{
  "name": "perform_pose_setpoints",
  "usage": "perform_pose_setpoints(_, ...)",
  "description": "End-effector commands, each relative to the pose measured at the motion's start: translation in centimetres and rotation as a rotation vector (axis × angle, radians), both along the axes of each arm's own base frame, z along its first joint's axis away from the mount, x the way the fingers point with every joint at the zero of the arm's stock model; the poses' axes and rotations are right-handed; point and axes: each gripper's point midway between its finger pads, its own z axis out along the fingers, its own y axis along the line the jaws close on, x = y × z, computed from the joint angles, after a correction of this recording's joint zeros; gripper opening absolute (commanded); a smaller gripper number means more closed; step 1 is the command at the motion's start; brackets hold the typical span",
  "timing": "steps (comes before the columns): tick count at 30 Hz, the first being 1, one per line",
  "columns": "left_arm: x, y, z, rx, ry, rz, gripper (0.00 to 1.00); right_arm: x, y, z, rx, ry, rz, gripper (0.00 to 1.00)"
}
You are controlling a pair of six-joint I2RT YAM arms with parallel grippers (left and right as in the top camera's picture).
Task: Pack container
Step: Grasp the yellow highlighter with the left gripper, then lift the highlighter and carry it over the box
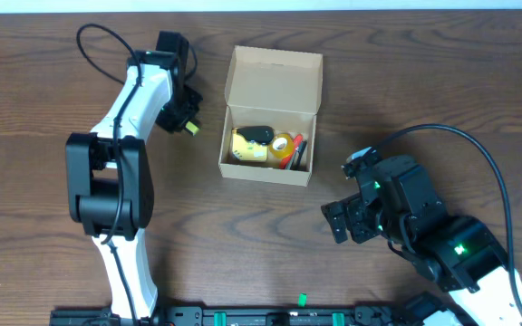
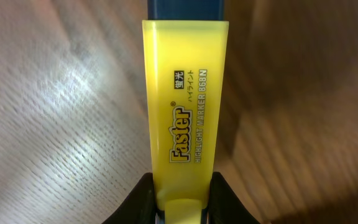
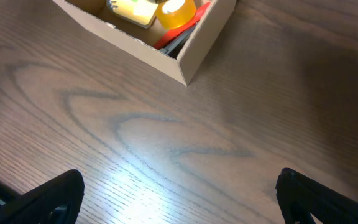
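Yellow highlighter [image 2: 185,106] clamped in left hand [image 2: 184,198], just left of container [image 1: 275,77]. Container on worktop [image 1: 43,72], flap lid open, tape roll [image 1: 282,145] and pens [image 1: 297,152] inside. Right hand [image 3: 182,199] spread wide, empty, off container's right.

The table [image 1: 43,72] is dark brown wood with visible grain. A yellow highlighter [image 2: 185,112] with a dark blue end is left of the box [image 1: 275,77], toward the table's far edge. Its barrel is printed "Faster Highlight Marker 868N". Inside the box, small items crowd along the near wall. A yellow block [image 1: 246,148] is by the left wall, with a black piece [image 1: 259,134] just behind it. An orange tape roll [image 1: 283,145] is at the middle and a red pen [image 1: 297,149] is toward the right wall. A small green bit [image 1: 302,298] shows at the table's near edge.
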Motion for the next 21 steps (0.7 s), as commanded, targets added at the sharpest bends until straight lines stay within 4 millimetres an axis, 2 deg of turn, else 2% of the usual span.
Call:
perform_pose_setpoints(1, 1.2, 0.7, 4.5, 0.062, -0.109, -0.222, 0.06, 0.1, -0.2, 0.3, 0.000, -0.013, 0.001, 0.99)
perform_pose_setpoints(7, 0.1, -1.0, 8.6, 0.126, -0.171, -0.577, 0.06, 0.1, -0.2, 0.3, 0.000, -0.013, 0.001, 0.99)
perform_pose_setpoints(14, -2.8, -6.2, 13.6, 0.197, -0.261, -0.999, 0.06, 0.1, -0.2, 0.3, 0.000, -0.013, 0.001, 0.99)
perform_pose_setpoints(19, -4.5, -11.0, 14.1, 0.202, -0.305, -1.371, 0.06, 0.1, -0.2, 0.3, 0.000, -0.013, 0.001, 0.99)
perform_pose_setpoints(21, -5.0, -12.2, 13.9, 0.220, -0.311, -1.512, 0.06, 0.1, -0.2, 0.3, 0.000, -0.013, 0.001, 0.99)
